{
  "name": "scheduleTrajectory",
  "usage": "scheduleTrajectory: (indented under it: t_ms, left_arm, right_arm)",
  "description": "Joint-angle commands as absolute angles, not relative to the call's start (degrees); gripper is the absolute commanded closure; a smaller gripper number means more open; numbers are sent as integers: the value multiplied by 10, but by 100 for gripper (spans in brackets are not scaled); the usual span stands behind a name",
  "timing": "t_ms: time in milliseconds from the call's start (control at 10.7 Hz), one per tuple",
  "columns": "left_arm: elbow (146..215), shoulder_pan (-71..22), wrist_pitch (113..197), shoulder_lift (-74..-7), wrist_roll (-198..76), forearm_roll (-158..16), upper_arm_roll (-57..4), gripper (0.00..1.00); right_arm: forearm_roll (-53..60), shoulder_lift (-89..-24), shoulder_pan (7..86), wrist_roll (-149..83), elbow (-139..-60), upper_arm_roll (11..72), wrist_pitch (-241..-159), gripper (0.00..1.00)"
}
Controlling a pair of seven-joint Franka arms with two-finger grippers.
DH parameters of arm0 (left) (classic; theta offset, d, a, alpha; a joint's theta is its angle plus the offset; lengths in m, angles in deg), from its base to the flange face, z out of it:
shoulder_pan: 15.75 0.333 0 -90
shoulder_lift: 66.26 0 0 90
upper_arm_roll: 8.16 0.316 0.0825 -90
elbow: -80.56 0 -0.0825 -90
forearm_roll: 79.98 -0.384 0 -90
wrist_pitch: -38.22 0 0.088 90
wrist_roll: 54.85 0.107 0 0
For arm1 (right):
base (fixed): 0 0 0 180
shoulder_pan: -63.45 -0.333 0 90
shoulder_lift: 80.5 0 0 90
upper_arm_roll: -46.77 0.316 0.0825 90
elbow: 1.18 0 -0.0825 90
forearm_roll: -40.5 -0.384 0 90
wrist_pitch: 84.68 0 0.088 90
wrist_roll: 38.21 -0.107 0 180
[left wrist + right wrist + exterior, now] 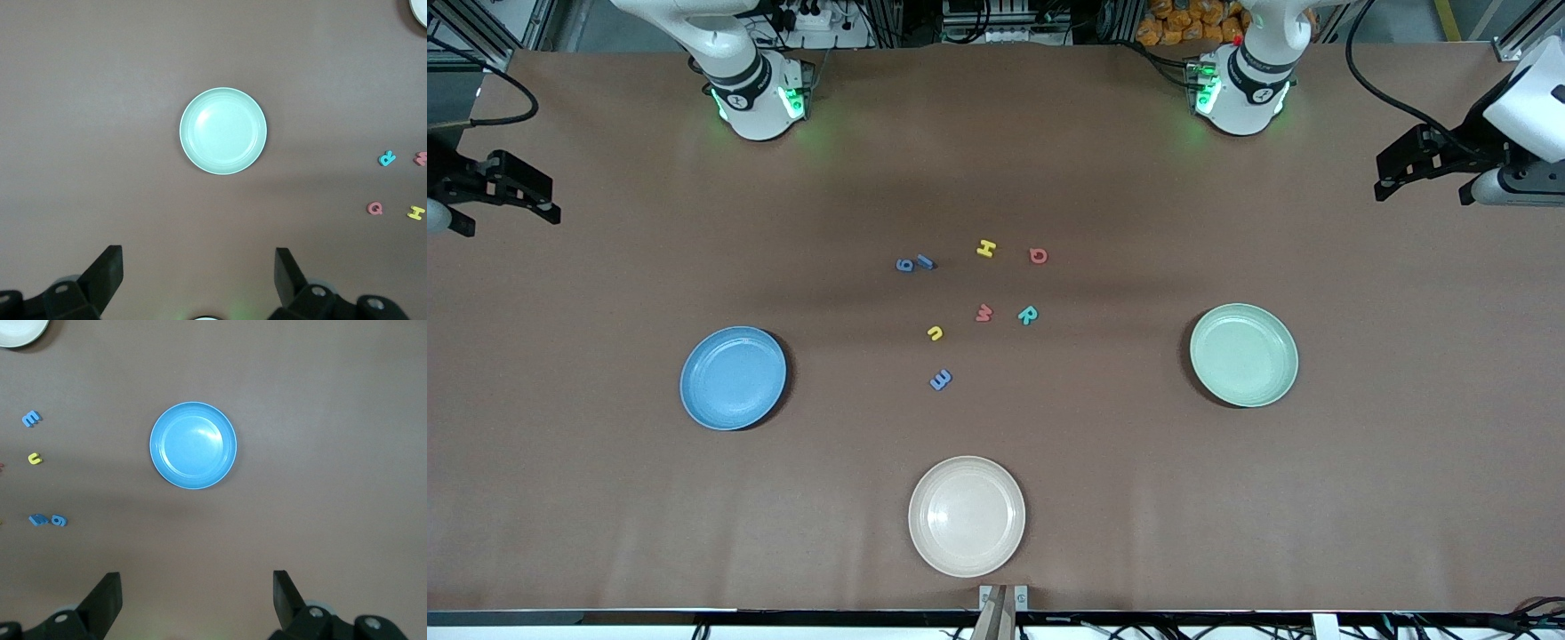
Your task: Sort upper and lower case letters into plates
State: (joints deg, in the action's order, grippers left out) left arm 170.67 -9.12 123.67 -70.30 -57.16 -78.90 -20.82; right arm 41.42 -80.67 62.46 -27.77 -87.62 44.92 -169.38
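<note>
The left end effector (197, 280) hangs spread and empty high over the surface (605, 498) at the left arm's end, above the mint green plate (1244, 355); the right end effector (197, 600) waits likewise, spread and empty, above the blue plate (733, 378). Eight toy letters (960, 311) lie scattered mid-surface between the plates, farther from the front camera than the cream plate (967, 516). They look light, chunky and probably slightly soft, so pinching each across its flat sides should hold; small size makes alignment the hard part.
</note>
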Motion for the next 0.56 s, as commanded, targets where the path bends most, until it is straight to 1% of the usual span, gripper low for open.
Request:
scheduleTrajectory:
  t_ms: [0,187,373,467]
  left_arm:
    - [1713,-98,1233,-714,-573,-804,-206,0]
    - [1714,-98,1233,-713,-574,-803,-206,0]
    - [1716,-112,1237,-687,-572,-794,-209,0]
    - [1718,-127,1250,-672,-575,-786,-216,0]
  right_arm:
    - [405,-804,631,-278,-870,454,-1685,0]
    - [405,-802,630,-278,-870,454,-1685,0]
    - [405,-797,627,-278,-872,455,-1685,0]
    - [402,-790,620,-278,-889,456,-1689,0]
